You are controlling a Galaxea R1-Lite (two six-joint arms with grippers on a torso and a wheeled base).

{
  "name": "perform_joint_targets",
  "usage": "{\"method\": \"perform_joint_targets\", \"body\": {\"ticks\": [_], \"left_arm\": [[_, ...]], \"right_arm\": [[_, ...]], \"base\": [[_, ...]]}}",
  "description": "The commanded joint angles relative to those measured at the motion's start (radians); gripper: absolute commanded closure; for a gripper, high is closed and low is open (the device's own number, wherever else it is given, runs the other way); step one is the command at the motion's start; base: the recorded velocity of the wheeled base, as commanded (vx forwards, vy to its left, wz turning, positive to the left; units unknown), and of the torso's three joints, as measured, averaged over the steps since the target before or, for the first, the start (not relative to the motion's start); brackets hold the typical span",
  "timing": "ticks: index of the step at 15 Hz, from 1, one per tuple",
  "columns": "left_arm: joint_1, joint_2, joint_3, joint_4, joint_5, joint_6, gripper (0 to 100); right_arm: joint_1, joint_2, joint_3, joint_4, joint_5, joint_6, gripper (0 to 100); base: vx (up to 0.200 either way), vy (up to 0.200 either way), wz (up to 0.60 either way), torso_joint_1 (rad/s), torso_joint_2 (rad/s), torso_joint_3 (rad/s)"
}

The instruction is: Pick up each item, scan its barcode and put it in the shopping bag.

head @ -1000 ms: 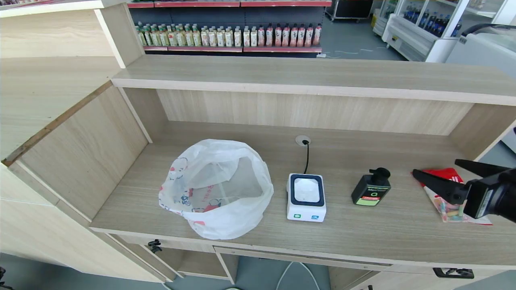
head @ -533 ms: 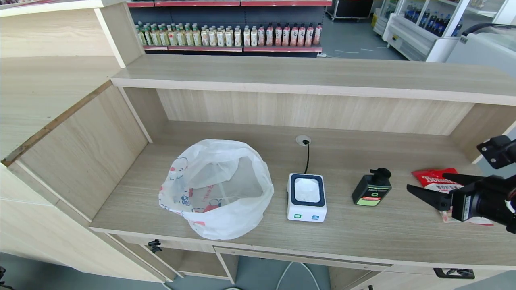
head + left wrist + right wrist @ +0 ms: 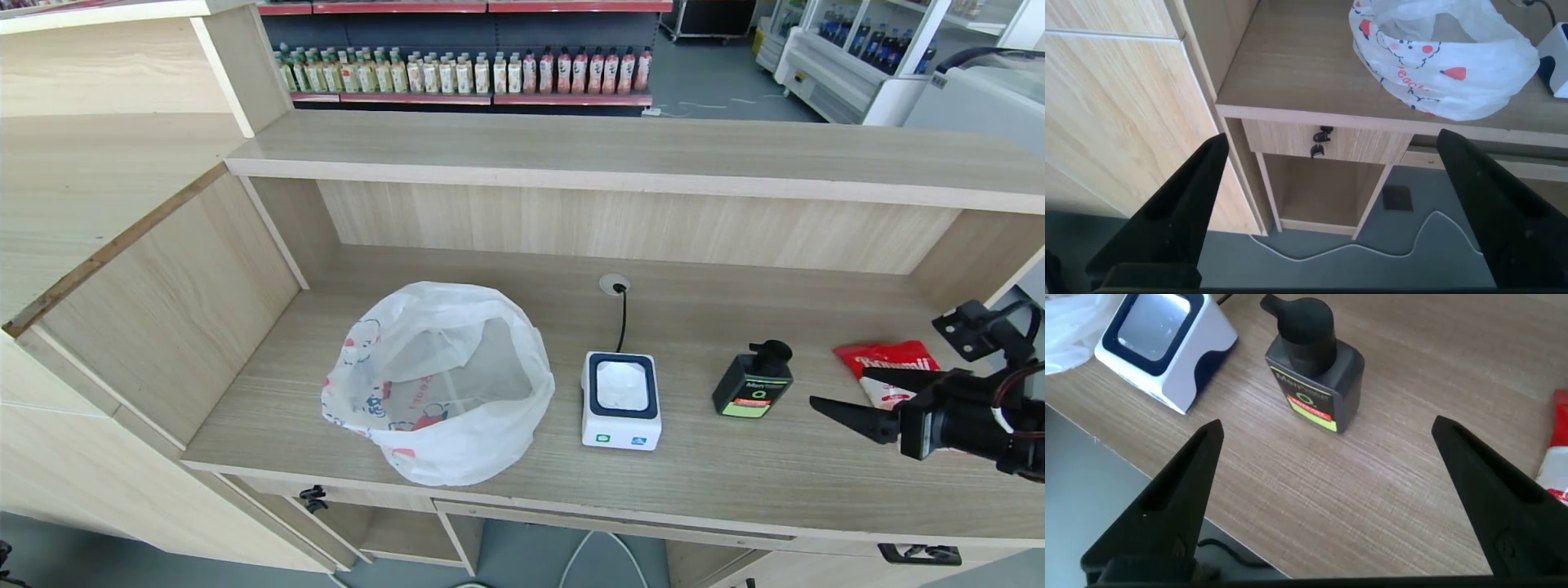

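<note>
Shifted left toward the pump bottle (image 3: 752,382) since a second ago, my right claw (image 3: 841,389) hangs empty, fingers spread wide. That bottle stands upright on the counter (image 3: 735,469), just beyond my fingertips (snack packet (image 3: 886,359) beside my wrist). My forearm lies low, nearly level; scanner (image 3: 620,398) and shopping bag (image 3: 441,380) sit farther left.

The right pincer (image 3: 838,385) has slid left toward the black bottle (image 3: 751,384). It now hides the red packet's (image 3: 886,358) nearer part.
</note>
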Motion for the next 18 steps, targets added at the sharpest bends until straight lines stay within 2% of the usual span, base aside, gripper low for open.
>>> {"method": "perform_joint_targets", "body": {"ticks": [1, 4, 8, 12, 18], "left_arm": [[0.0, 0.0, 0.0, 0.0, 0.0, 0.0, 0], [0.0, 0.0, 0.0, 0.0, 0.0, -0.001, 0], [0.0, 0.0, 0.0, 0.0, 0.0, -0.001, 0], [0.0, 0.0, 0.0, 0.0, 0.0, -0.001, 0], [0.0, 0.0, 0.0, 0.0, 0.0, -0.001, 0]], "right_arm": [[0.004, 0.15, -0.002, -0.125, 0.06, -0.004, 0], [0.019, 0.252, -0.024, -0.218, 0.146, -0.001, 0], [0.061, 0.321, -0.071, -0.22, 0.167, -0.003, 0], [0.094, 0.387, -0.159, -0.22, 0.242, -0.003, 0], [0.131, 0.459, -0.163, -0.26, 0.282, -0.003, 0]], "base": [[0.0, 0.0, 0.0, 0.0, 0.0, 0.0], [0.0, 0.0, 0.0, 0.0, 0.0, 0.0], [0.0, 0.0, 0.0, 0.0, 0.0, 0.0], [0.0, 0.0, 0.0, 0.0, 0.0, 0.0], [0.0, 0.0, 0.0, 0.0, 0.0, 0.0]]}}
